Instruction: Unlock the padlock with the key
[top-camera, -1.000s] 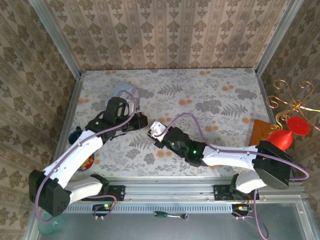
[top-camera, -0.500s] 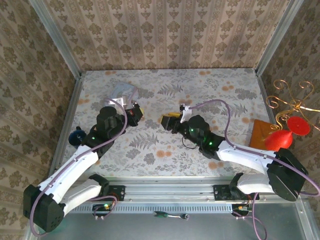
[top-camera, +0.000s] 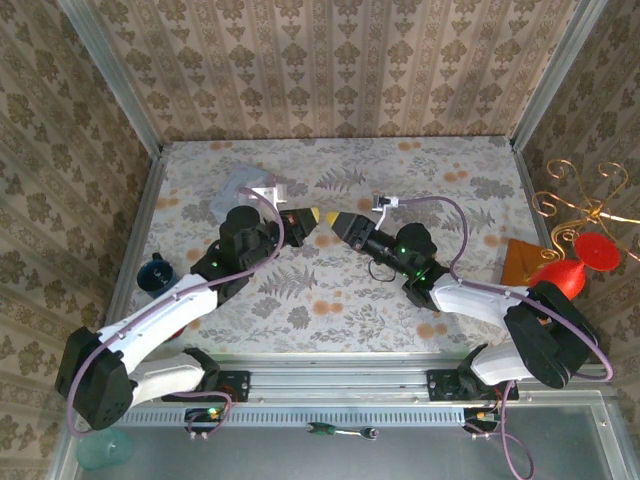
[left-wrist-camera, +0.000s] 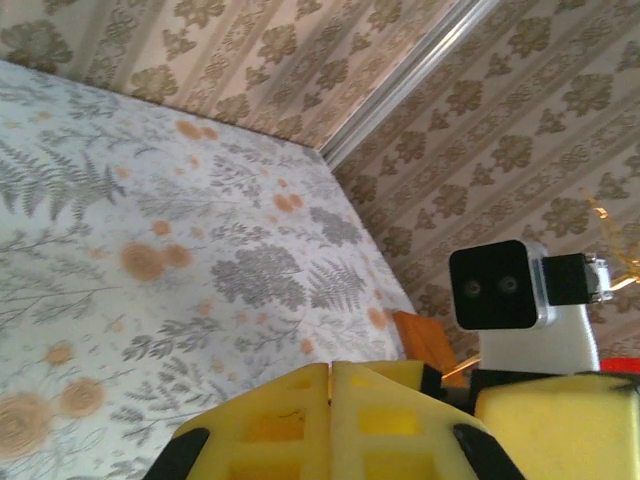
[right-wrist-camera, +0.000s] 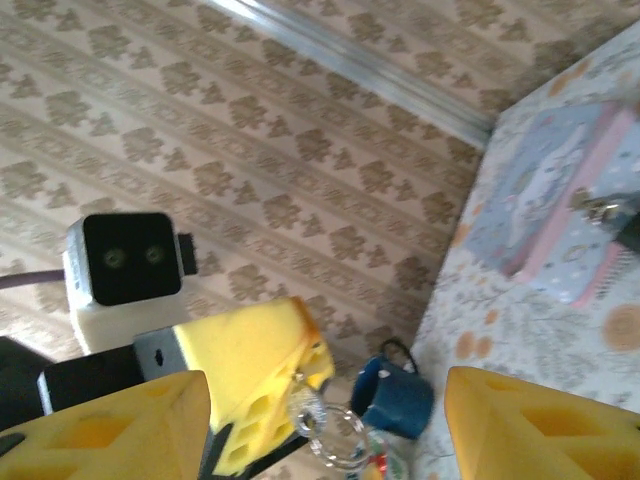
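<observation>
Both arms reach in over the middle of the surface, tips pointed at each other with just a small gap between them. The left gripper has its jaws pressed tight. In the left wrist view the two yellow pads meet along a thin seam, and honestly I can't tell if the key is pinched in there, it's way too tiny. The right gripper has its jaws wide apart, one yellow finger at each side of its own wrist view.

The padlock looks to be the little dark block with a bit of shiny metal, sitting right up against the pastel tin over toward the far-left corner of the surface. It's cut off at the picture's edge, so not 100% on that. There's also a dark blue cup by the left edge.
</observation>
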